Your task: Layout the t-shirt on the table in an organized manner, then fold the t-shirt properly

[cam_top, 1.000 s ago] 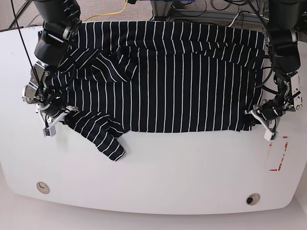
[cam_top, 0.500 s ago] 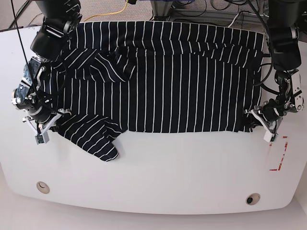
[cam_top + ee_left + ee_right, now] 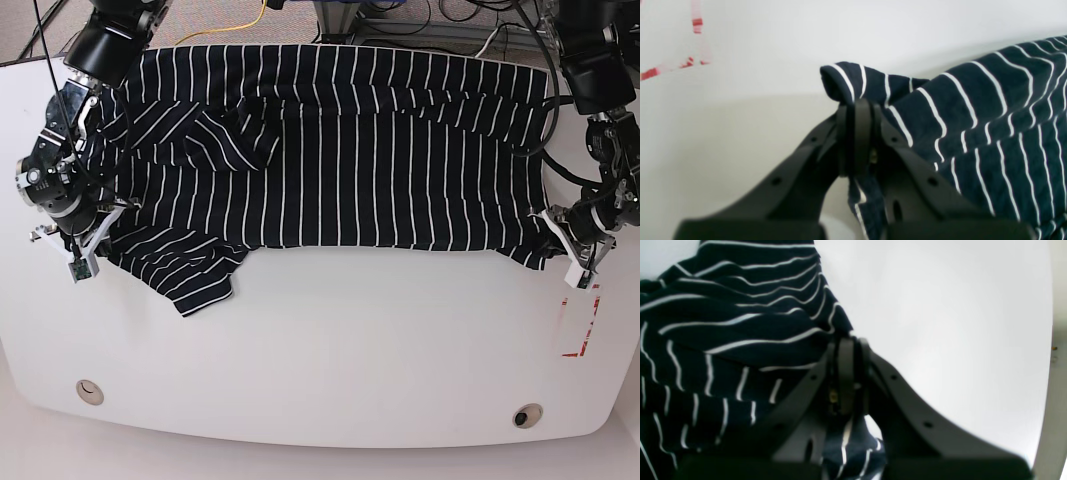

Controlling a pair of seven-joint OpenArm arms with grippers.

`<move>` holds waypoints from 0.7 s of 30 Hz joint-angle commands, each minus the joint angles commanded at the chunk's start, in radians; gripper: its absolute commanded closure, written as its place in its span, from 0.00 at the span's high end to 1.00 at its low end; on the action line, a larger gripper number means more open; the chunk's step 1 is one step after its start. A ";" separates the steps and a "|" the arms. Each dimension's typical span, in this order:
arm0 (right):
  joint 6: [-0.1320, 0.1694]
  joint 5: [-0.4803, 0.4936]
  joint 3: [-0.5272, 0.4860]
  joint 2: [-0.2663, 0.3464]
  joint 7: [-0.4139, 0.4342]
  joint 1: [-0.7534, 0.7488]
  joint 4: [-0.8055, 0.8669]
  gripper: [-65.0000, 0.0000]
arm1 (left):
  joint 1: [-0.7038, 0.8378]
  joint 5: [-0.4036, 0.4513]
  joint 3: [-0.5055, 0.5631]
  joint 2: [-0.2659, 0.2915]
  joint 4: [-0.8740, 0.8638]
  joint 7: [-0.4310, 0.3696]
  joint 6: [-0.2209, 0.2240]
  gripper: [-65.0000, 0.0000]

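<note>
1. At the near edge of the table (image 3: 320,380) sit two round holes (image 3: 90,391), one toward each corner, and a red outline (image 3: 582,325) is marked on the side of the left arm.
2. The shirt (image 3: 340,160) lies spread over the far half of the table, stripes running near to far, its far hem reaching the table's back edge.
3. One sleeve (image 3: 195,280) sticks out toward the near edge beside the right arm; another fold of fabric (image 3: 235,140) lies bunched on top of the body.
4. The left gripper (image 3: 572,255) is clamped on the shirt's near corner; its wrist view shows the fingers (image 3: 857,133) pressed together with a tuft of striped cloth poking out past them.
5. The right gripper (image 3: 80,262) pinches the opposite side's edge; its wrist view shows both fingers (image 3: 848,373) closed with fabric between them.
6. The near hem between the two grips looks fairly straight, with wrinkles farther back.
</note>
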 joint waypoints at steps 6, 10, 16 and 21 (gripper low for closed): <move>0.000 0.000 0.000 -0.005 -0.058 -0.081 0.138 0.00 | 0.054 0.000 -0.058 0.000 0.089 0.104 0.000 0.00; 0.000 -0.002 0.040 -0.043 -0.091 -0.132 0.213 0.00 | 0.086 0.000 -0.087 0.000 0.140 0.153 0.000 0.00; 0.000 -0.002 0.120 -0.101 -0.146 -0.192 0.245 0.00 | 0.147 0.000 -0.087 0.000 0.218 0.198 0.000 0.00; 0.000 -0.002 0.184 -0.143 -0.184 -0.238 0.245 0.00 | 0.203 0.000 -0.087 0.002 0.267 0.233 0.000 0.00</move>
